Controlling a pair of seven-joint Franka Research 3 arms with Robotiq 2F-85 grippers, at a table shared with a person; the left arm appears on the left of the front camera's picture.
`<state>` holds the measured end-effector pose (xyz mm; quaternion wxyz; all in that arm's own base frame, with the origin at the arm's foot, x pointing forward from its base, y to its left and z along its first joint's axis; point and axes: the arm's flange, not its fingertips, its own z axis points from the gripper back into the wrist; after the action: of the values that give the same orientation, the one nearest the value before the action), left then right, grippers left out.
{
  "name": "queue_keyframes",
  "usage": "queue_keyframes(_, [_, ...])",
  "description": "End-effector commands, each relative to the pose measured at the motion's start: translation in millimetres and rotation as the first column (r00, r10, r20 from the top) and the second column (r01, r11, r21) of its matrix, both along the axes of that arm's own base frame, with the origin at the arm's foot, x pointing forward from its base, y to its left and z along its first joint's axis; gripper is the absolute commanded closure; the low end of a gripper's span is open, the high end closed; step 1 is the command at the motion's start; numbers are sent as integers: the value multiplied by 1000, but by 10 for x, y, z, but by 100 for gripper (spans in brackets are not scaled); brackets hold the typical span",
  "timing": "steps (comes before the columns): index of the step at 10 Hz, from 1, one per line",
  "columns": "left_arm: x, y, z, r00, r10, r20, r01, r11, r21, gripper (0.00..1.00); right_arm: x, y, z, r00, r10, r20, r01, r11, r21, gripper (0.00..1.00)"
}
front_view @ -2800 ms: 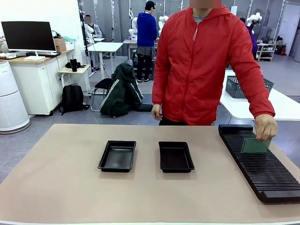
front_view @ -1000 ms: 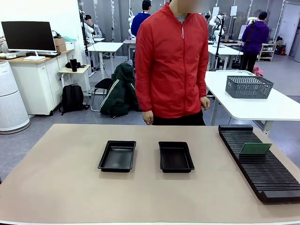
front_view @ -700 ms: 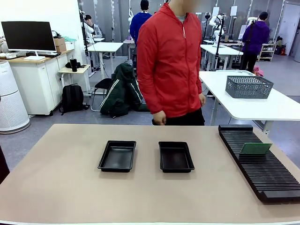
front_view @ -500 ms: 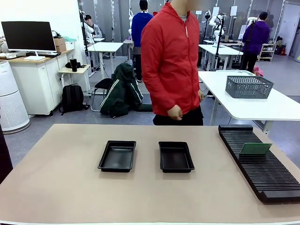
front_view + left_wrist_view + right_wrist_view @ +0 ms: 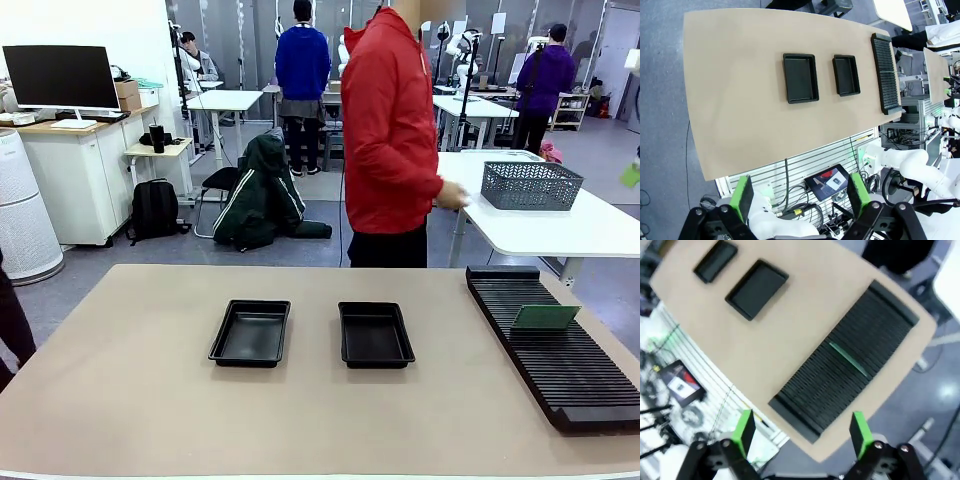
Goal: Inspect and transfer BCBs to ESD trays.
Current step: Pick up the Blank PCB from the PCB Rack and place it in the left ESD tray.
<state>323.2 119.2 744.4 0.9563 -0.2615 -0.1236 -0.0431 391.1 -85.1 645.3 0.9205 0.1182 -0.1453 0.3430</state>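
Wide, empty left tool (image 5: 801, 196) and right tool (image 5: 802, 432); BCB (image 5: 545, 317) seemingly edgewise in rack (image 5: 572, 380).

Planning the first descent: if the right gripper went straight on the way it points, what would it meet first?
Probably the black slotted rack, close beside the green BCB standing in it; the open right gripper hangs high above, so depth is unclear.

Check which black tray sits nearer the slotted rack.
The tray on the robot's right: it lies between the other tray and the rack holding the green board. Both are empty.
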Motion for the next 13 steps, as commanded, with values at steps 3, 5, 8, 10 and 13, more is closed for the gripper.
queue_keyframes(3, [-2,1,-8,1000,0,1,0,1000,-9,0,55,185,-610,951,292,103,-270,945,-185,0])
queue_keyframes(5, [-2,1,-8,1000,0,1,0,1000,-9,0,153,289,-856,891,442,103,-391,863,-319,0])
queue_keyframes(8, [-2,1,-8,1000,0,1,0,1000,-9,0,251,292,-1106,793,597,121,-500,752,-430,0])
queue_keyframes(10, [-2,1,-8,1000,0,1,0,1000,-9,0,315,280,-1239,754,646,119,-540,713,-447,0])
queue_keyframes(13, [-2,1,-8,1000,0,1,0,1000,-9,0,420,226,-1439,720,689,78,-597,674,-435,0])
